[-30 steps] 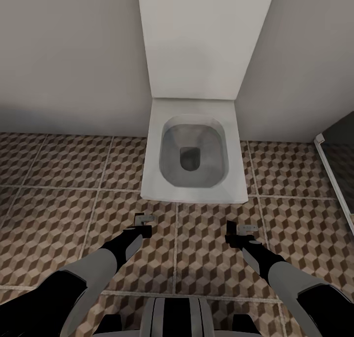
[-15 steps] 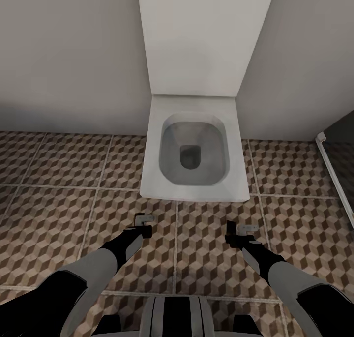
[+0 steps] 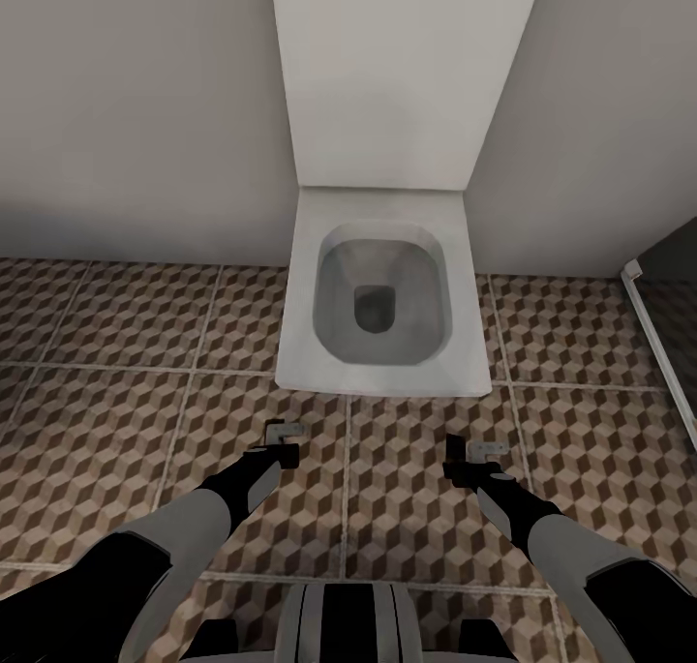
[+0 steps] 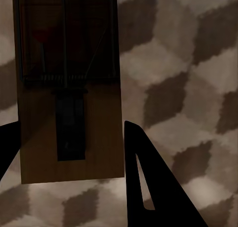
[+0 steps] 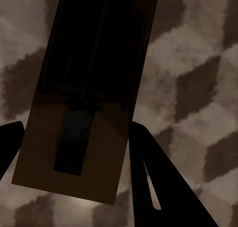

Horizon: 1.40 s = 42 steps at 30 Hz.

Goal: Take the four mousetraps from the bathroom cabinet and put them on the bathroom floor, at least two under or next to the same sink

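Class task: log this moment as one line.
left gripper: shut on mousetrap | right gripper: shut on second mousetrap | ahead: toilet

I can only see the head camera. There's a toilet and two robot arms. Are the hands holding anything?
Observer: Yes. The left wrist camera shows a wooden mousetrap between the left gripper's fingers.
Operator: What about the other hand?
Observer: The right wrist camera shows a second mousetrap, tilted, between the right gripper's fingers.
Operator: What's on the traps?
Observer: Each board has a dark metal spring and bar across it, seen against the cube-patterned floor.
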{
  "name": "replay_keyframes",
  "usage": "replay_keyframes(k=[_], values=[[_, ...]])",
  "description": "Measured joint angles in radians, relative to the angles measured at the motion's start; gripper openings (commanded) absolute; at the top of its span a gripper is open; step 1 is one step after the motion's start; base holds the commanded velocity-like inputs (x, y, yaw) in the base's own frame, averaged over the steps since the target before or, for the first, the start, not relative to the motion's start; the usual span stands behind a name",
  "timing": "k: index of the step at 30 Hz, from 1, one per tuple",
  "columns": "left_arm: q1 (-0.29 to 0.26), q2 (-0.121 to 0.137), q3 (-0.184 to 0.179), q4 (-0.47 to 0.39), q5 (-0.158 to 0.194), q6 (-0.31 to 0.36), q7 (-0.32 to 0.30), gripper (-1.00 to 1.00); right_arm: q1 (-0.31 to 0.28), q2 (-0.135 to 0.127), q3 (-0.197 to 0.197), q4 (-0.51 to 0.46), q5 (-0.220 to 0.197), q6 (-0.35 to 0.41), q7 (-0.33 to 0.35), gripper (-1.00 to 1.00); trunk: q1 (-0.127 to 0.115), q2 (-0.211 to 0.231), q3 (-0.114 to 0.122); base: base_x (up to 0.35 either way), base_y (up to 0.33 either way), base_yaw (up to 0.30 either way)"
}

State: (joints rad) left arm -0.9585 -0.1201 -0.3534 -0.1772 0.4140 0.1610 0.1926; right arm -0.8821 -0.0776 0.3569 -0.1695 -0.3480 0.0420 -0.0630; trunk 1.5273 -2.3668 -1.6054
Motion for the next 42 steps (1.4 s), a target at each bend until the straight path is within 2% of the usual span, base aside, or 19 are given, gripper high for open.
replay_keyframes(k=[16,24,42], values=[[0.0,0.0,0.0,0.0,0.0,0.0,0.0,-1.0,0.0,0.0,0.0,0.0,0.0,0.0,0.0,-1.0,0.0,0.0,0.0,0.0,0.0,0.0],[0.0,0.0,0.0,0.0,0.0,0.0,0.0,-1.0,0.0,0.0,0.0,0.0,0.0,0.0,0.0,-1.0,0.031,-0.056,-0.025,0.0,0.0,0.0],[0.0,-0.001,0.0,0.0,0.0,0.0,0.014,-1.0,0.0,0.0,0.0,0.0,0.0,0.0,0.0,-1.0,0.031,-0.056,-0.025,0.0,0.0,0.0]])
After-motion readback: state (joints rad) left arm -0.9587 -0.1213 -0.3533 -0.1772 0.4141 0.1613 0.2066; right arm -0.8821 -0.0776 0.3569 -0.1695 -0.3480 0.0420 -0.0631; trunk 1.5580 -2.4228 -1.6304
